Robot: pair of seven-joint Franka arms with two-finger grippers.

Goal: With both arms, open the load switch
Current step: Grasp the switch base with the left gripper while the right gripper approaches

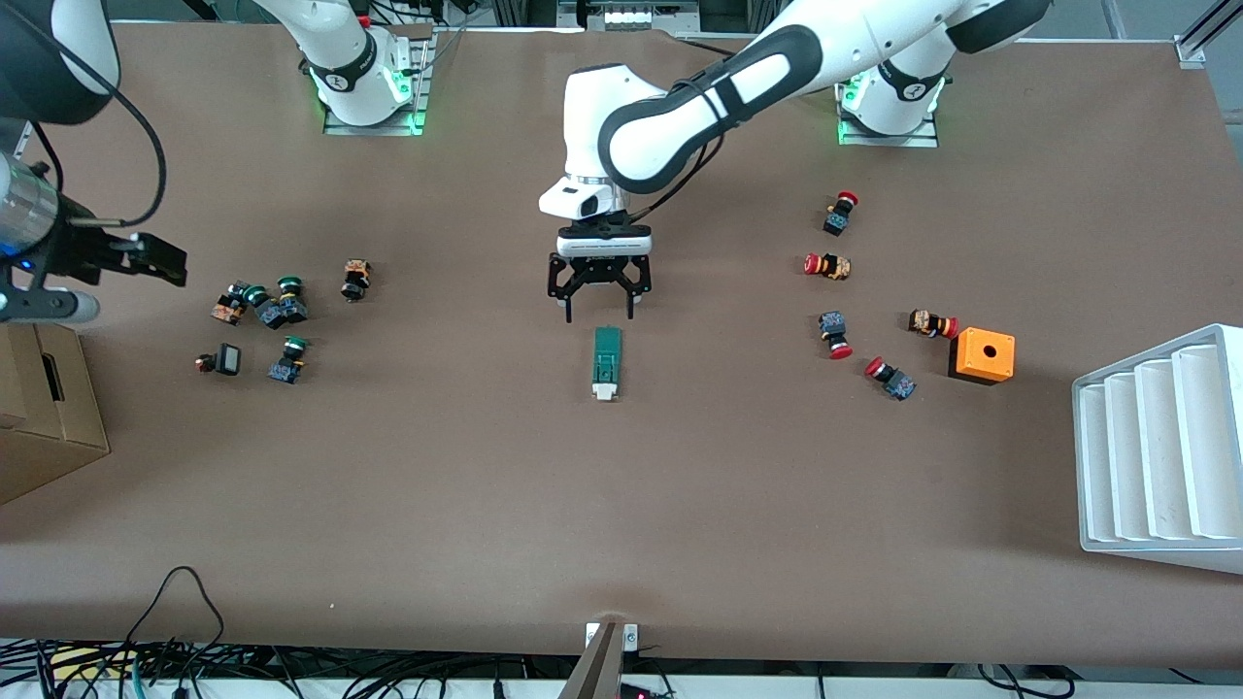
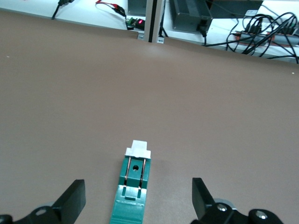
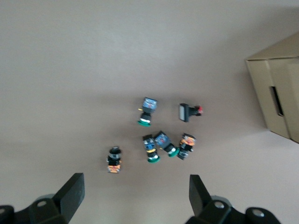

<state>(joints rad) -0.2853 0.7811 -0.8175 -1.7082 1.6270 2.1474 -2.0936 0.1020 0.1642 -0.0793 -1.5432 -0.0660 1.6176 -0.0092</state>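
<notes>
Two arms, no grasp yet. Switch [image 1: 607, 363] lies untouched mid-worktop [image 1: 621, 505]. Left pincer [image 1: 599, 309] hovers released over its green end; right pincer [image 1: 155, 254] waits released over the green buttons [image 1: 272, 311]. Gripping and opening remain.

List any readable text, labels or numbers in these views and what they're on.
None readable.
Round marks on both arm bases: too small to read.
Load switch: no print visible.
Orange cube, cardboard box: no print visible.
</notes>
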